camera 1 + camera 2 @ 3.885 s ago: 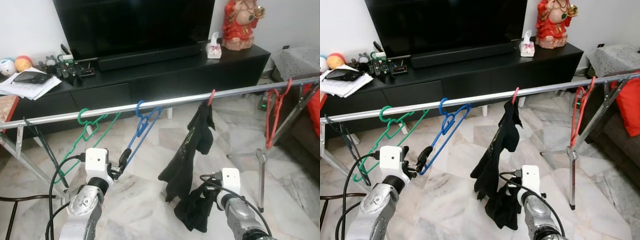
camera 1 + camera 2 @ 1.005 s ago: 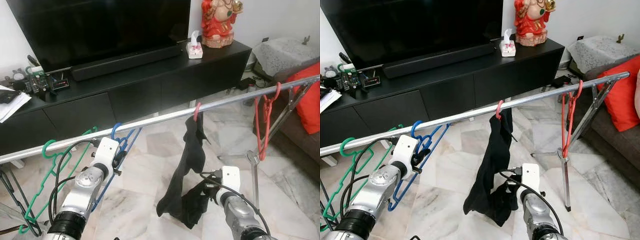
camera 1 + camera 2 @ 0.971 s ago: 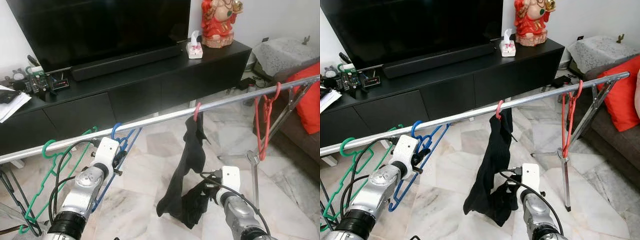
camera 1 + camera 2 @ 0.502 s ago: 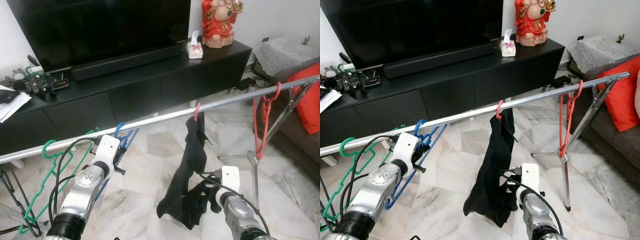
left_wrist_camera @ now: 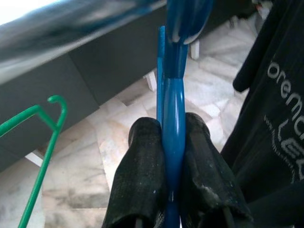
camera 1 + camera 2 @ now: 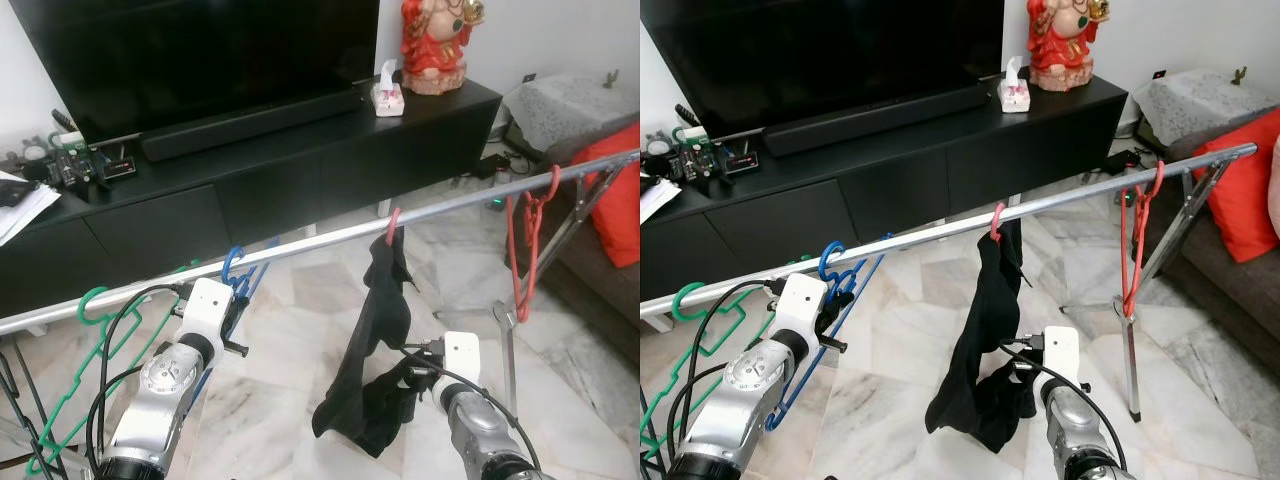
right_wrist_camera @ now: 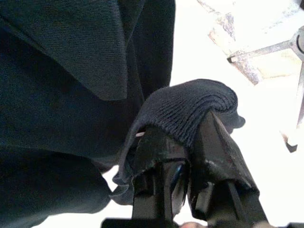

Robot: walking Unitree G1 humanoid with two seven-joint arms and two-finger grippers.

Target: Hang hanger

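A steel rail (image 6: 440,203) ran across the room above the marble floor. A black shirt (image 6: 375,340) hung from it on a red hanger (image 6: 393,222); the right gripper (image 7: 183,142) clenched its hem. The blue hanger (image 6: 835,275) was hooked on the rail beside a green hanger (image 6: 95,310), its neck pinched by the left gripper (image 5: 173,156).

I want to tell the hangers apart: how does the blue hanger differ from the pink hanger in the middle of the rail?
The blue hanger is bare, while the pink hanger carries a black garment. The left gripper is shut on the blue hanger's neck; nothing grips the pink hanger itself, though the right gripper is shut on the garment's lower edge. Both hooks are at the metal rail.
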